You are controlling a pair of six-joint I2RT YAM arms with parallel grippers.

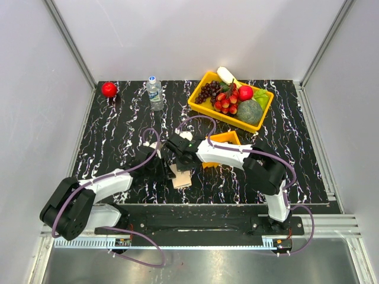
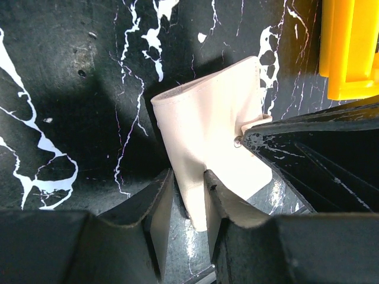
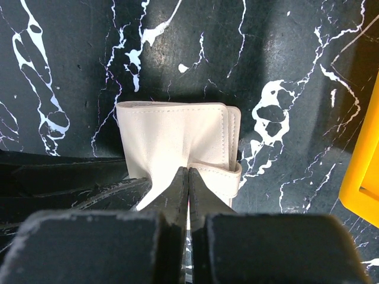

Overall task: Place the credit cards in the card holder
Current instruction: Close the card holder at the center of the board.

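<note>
The tan card holder [image 1: 183, 179] lies near the table's front edge, between both arms. In the left wrist view the card holder [image 2: 207, 130] stands tilted, its lower corner running in between my left gripper's [image 2: 188, 190] fingers, which are closed on it. My right gripper [image 3: 188, 177] is shut, pinching a thin flap of the card holder [image 3: 172, 136] beside its strap. From above, the left gripper [image 1: 168, 170] and right gripper [image 1: 180, 164] meet over the holder. No credit cards are in view.
A small orange tray [image 1: 228, 137] sits just right of the holder, also seen as the orange tray [image 2: 349, 53] and orange tray [image 3: 362, 177]. At the back stand a yellow fruit tray [image 1: 200, 105], a water bottle [image 1: 155, 93] and a red ball [image 1: 109, 89].
</note>
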